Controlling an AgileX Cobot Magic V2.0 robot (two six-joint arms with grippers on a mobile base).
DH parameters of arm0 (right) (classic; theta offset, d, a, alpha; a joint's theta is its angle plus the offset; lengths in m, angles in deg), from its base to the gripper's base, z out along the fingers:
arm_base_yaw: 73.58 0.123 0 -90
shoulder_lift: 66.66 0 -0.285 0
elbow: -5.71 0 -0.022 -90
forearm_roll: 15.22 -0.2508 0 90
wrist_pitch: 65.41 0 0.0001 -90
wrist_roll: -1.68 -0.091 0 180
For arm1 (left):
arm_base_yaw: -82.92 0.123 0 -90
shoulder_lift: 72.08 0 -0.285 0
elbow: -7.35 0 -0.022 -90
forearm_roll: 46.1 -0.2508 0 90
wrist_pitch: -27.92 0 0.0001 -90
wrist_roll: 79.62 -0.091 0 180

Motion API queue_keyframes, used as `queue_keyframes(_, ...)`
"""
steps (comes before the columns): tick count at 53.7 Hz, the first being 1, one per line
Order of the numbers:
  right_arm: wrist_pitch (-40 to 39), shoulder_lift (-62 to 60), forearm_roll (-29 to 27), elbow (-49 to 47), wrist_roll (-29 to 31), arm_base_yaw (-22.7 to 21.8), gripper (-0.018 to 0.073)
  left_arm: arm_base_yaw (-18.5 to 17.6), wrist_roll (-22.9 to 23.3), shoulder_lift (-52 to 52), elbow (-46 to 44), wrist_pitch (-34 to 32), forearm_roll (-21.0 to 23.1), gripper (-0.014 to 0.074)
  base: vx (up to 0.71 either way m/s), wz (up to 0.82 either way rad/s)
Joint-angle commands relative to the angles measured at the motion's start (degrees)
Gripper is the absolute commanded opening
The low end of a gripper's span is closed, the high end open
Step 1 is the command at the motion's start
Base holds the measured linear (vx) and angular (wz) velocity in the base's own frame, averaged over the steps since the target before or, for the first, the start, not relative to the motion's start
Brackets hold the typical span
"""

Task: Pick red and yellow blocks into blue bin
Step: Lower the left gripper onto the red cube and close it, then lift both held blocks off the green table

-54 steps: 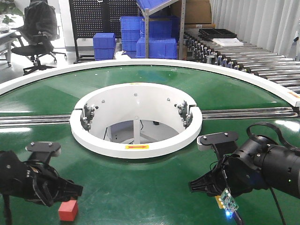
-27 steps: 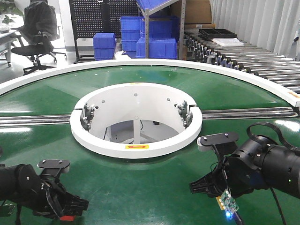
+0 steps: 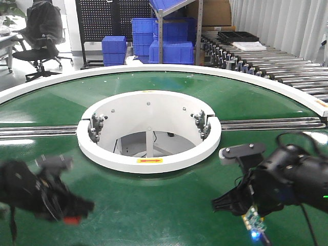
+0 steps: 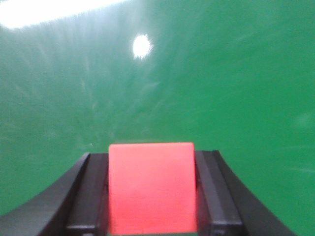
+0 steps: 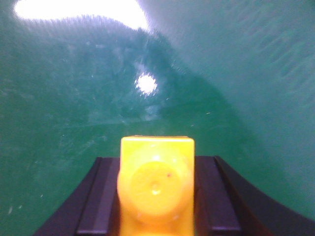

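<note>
Over the green table [image 3: 154,202], our left gripper [image 4: 151,162] clamps the red cube [image 4: 151,189], our right gripper [image 5: 156,164] the yellow brick [image 5: 156,184]; we judge both light, rigid and flat-sided.

Stacked blue crates [image 3: 154,41], black pegboard [image 3: 105,15], office chair [image 3: 43,38], roller conveyor [image 3: 266,64], pale curtains [image 3: 287,23].

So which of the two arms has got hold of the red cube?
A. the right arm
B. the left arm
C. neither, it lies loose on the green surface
B: the left wrist view shows the red cube clamped in the left gripper, while the right gripper holds the yellow brick.
</note>
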Motion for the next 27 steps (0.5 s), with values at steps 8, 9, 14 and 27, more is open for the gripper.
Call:
queue_keyframes(8, -2.6, -15.3, 2.6, 2.0, 1.9, -0.1, -0.001, -0.1, 0.0, -19.9, -1.0, -3.8, -1.9, -0.0001, 0.0, 0.0)
queue_keyframes(9, -4.2, -16.5, 3.0, 3.0, 1.9, -0.1, -0.001, -0.1, 0.0, -21.0, -0.5, -4.6, -2.3, -0.0001, 0.0, 0.0)
queue_keyframes(14, -10.6, -25.1, 5.7, 11.1, 0.5, -0.1, -0.001, -0.1, 0.0, -27.9, 4.8, -11.5, -2.5, -0.0001, 0.0, 0.0)
queue_keyframes(27, -18.4, -51.3, 7.2, 29.8, -4.7, -0.2, -0.001, -0.1, 0.2, -49.8, 26.1, -20.1, 1.0, -0.0001, 0.0, 0.0)
